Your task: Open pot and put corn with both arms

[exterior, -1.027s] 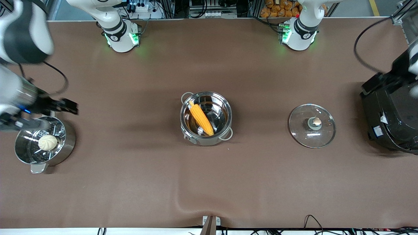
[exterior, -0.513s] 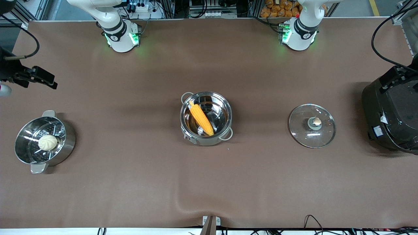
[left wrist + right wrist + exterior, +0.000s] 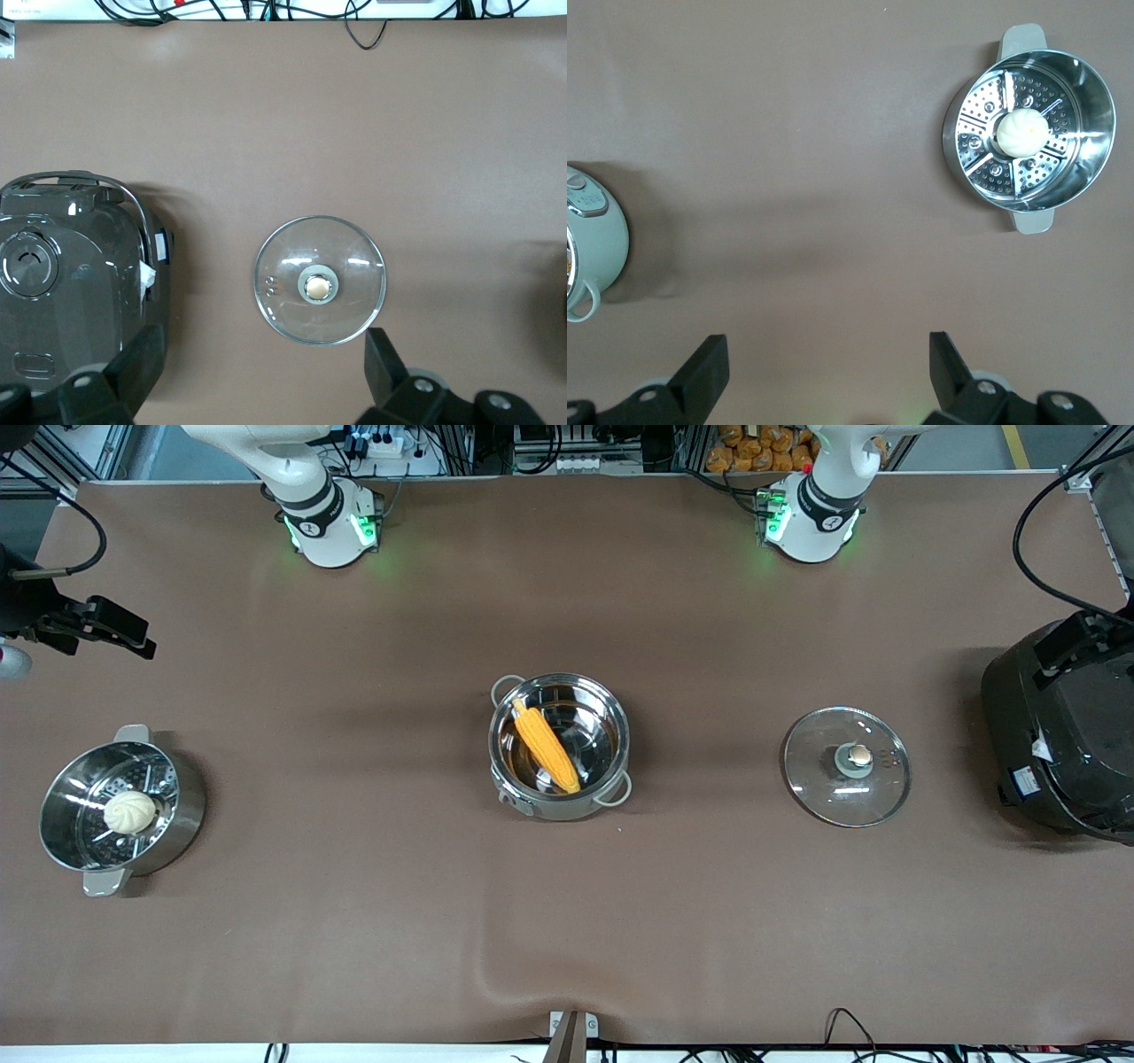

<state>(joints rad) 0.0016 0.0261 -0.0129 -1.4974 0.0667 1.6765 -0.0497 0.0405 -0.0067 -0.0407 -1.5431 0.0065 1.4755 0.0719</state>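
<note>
Brown table (image 3: 354, 921): corn (image 3: 547, 745) in pot (image 3: 611, 726), well apart from both spread jaws.

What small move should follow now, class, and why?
Probably none beyond parking: the corn already lies in the open pot, the lid rests apart on the table, and the left gripper and right gripper are open and empty.

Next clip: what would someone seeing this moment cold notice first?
The yellow corn lying slantwise in the open steel pot at the table's middle. Its glass lid lies flat on the table toward the left arm's end, beside the black rice cooker. Both grippers are open, the right gripper high over bare table, the left gripper above the lid.
</note>
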